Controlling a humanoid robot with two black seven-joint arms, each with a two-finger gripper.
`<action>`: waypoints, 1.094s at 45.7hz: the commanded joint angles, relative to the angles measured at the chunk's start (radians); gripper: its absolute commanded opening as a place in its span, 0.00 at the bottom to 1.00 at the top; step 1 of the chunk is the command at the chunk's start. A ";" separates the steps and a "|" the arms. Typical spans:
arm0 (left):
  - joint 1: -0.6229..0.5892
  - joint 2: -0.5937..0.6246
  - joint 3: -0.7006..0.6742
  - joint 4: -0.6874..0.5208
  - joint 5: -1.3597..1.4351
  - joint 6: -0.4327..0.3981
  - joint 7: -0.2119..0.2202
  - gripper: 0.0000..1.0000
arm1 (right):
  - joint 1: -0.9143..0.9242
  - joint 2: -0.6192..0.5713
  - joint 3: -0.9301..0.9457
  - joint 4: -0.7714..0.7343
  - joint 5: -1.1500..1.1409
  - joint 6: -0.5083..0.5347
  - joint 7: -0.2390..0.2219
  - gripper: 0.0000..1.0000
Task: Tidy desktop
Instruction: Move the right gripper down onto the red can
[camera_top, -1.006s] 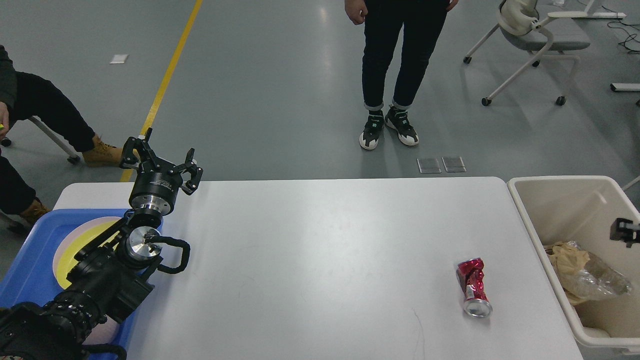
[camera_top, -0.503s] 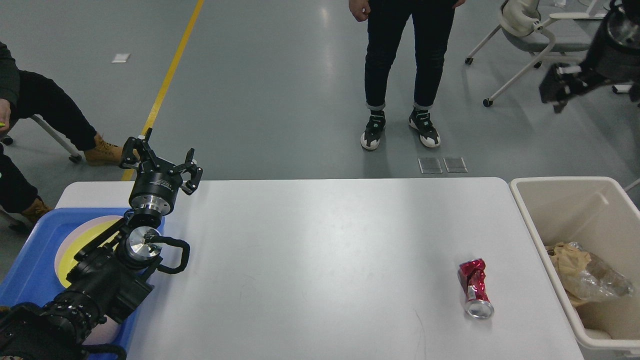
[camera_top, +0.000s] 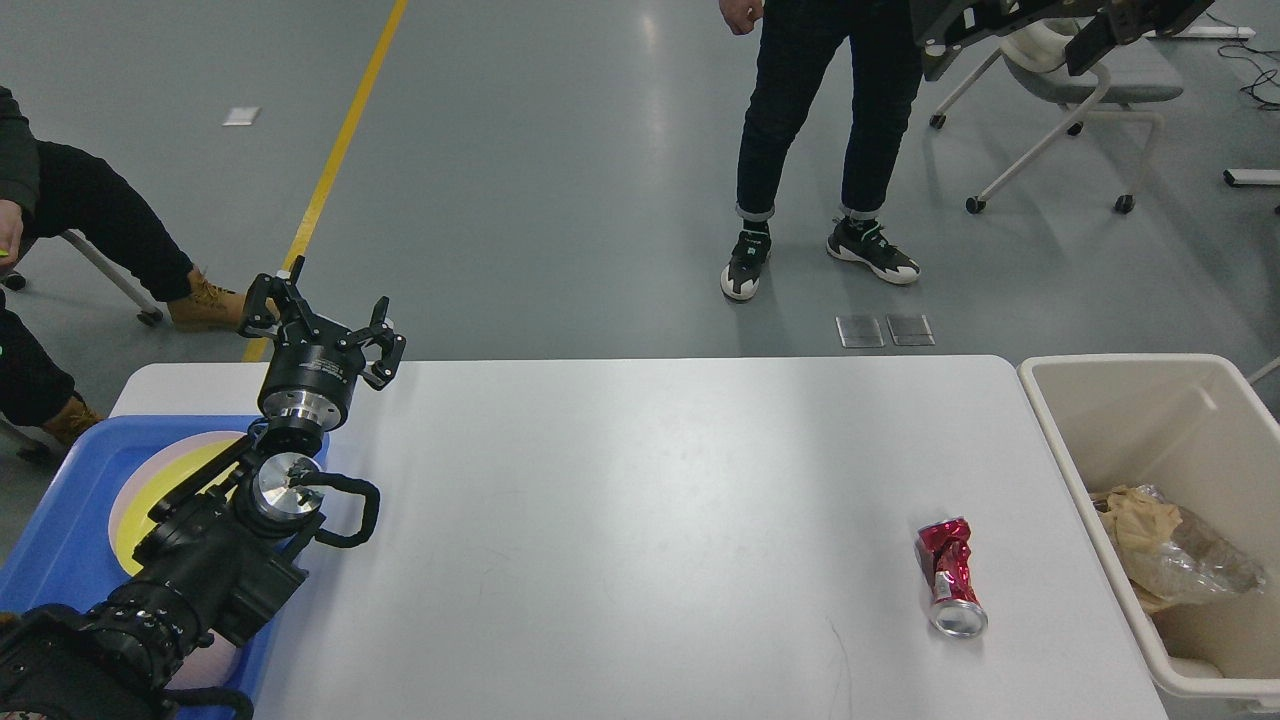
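Observation:
The white desktop (camera_top: 650, 480) fills the lower view. A crushed red can (camera_top: 950, 575) lies on its side on the desktop near the right edge, open end toward me. My left gripper (camera_top: 320, 322) is open and empty, held above the desktop's far left corner, beside the blue tray (camera_top: 50, 540). My right gripper (camera_top: 1008, 48) is high at the top right of the view, far above the floor and the can, with its fingers spread and nothing between them.
A cream bin (camera_top: 1060, 440) stands against the desktop's right edge and holds crumpled paper and a plastic bottle (camera_top: 1175, 555). The tray holds a pink and a yellow plate (camera_top: 170, 470). A person (camera_top: 820, 150) stands beyond the far edge; another sits at left (camera_top: 80, 220).
My right gripper has risen from over the bin to the top of the view and moved left. The standing person has stepped to the right. The left arm and the can have not moved.

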 joint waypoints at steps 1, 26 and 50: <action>0.000 0.000 0.000 0.000 0.000 0.000 0.000 0.96 | 0.002 -0.013 -0.041 0.005 0.000 0.000 -0.002 1.00; 0.000 0.000 0.000 0.000 0.000 0.000 0.000 0.96 | -0.158 -0.068 -0.129 0.620 -0.081 -0.236 0.006 0.98; 0.000 0.000 0.000 0.000 0.000 0.000 0.000 0.96 | -0.770 -0.019 -0.008 0.332 -0.205 -0.538 0.006 1.00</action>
